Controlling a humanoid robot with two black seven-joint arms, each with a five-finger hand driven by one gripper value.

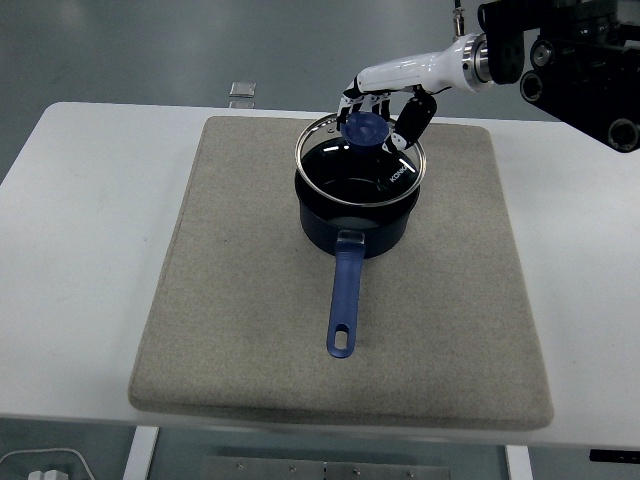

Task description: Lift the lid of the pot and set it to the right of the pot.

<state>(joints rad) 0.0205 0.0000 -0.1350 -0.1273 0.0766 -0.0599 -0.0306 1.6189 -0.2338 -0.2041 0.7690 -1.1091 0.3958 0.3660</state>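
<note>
Spanning the frame from edge to edge, the white table is carrying a beige mat that is filling most of its centre. You are seeing the black right arm entering from the upper right corner and reaching leftward over the mat's upper part. Below it, in the upper centre of the frame, the dark blue pot is standing on the mat, its blue handle pointing down toward the bottom edge. The glass pot lid is hanging above the pot's rim, tilted, with its upper edge raised higher than the side nearer the handle. You are watching the right hand, with its white back, pinching the lid's blue knob from above, fingers curled around it. At the upper left of the frame, just past the mat's top edge, a small grey object is showing beyond the table's far edge.
</note>
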